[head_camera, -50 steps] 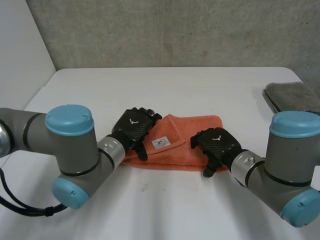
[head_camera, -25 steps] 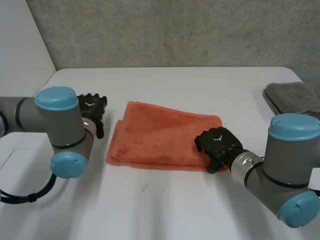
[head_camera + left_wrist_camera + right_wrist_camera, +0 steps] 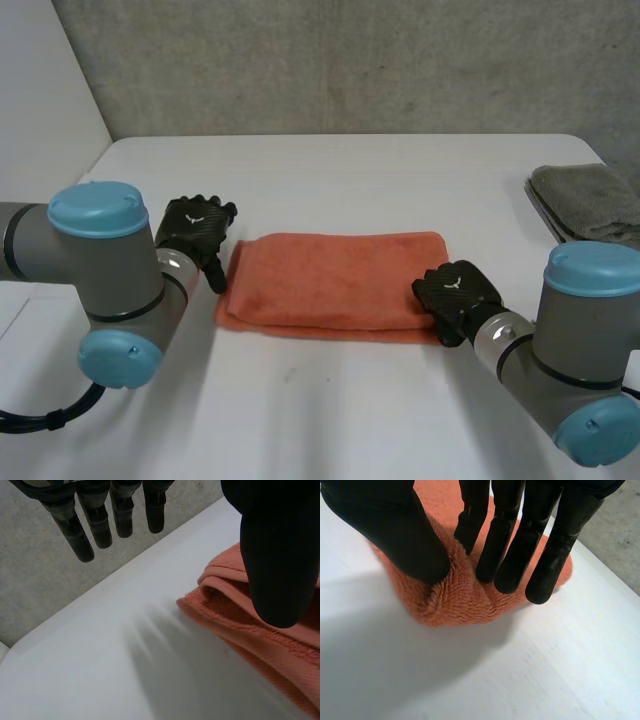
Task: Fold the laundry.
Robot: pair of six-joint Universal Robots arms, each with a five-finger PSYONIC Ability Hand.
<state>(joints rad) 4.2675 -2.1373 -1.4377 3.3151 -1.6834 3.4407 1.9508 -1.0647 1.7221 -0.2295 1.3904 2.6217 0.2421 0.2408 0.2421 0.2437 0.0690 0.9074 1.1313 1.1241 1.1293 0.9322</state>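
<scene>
My right hand (image 3: 455, 295) pinches the folded orange towel (image 3: 335, 275), lying on the table (image 3: 350, 160), at its 4 o'clock corner, thumb against fingers; my left hand (image 3: 197, 225) hangs straight-fingered and empty at 9 o'clock, just off its edge. With that side unpinned, I judge any pull could drag the layers askew

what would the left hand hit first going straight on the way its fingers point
Likely bare white table; the left hand aims its straight fingers beside the folded orange towel, not at it. Depth is unclear.
</scene>
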